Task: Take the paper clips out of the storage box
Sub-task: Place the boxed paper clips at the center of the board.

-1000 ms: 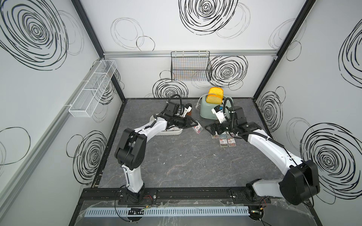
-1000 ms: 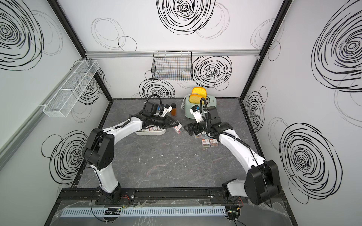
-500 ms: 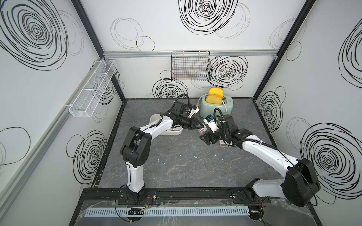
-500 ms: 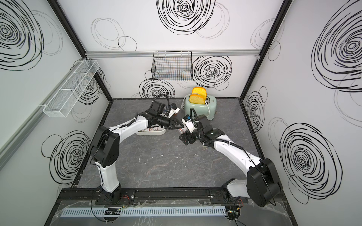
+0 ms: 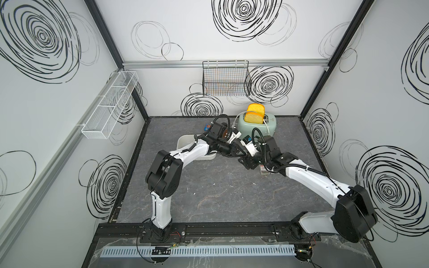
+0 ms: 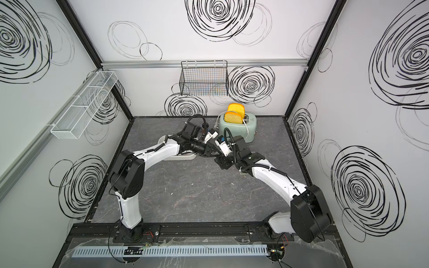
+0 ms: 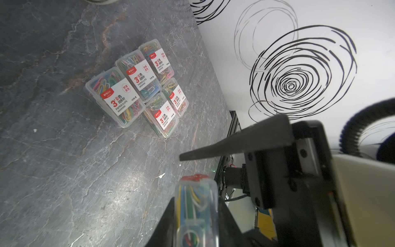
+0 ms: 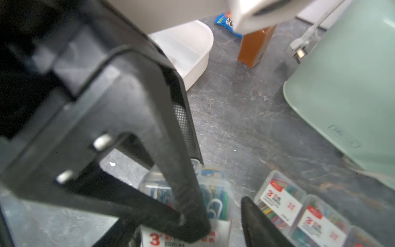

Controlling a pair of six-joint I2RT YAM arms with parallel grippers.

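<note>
Mid-air handover, in front of the toaster (image 5: 269, 126). My left gripper (image 7: 196, 200) is clenched on one case of paper clips (image 7: 195, 224); my right gripper (image 5: 246, 162) has its jaws apart about it, one finger visibly clear. The storage box (image 5: 185, 141) sits well aside of the toaster; five cases (image 7: 136, 85) lie just in front of it. Hazard: should my left release before my right bites, the case drops onto the table beside that group.

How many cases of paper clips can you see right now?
6. Five cases lie clustered on the table; one case is in the left gripper. Others may be hidden in the storage box.
</note>
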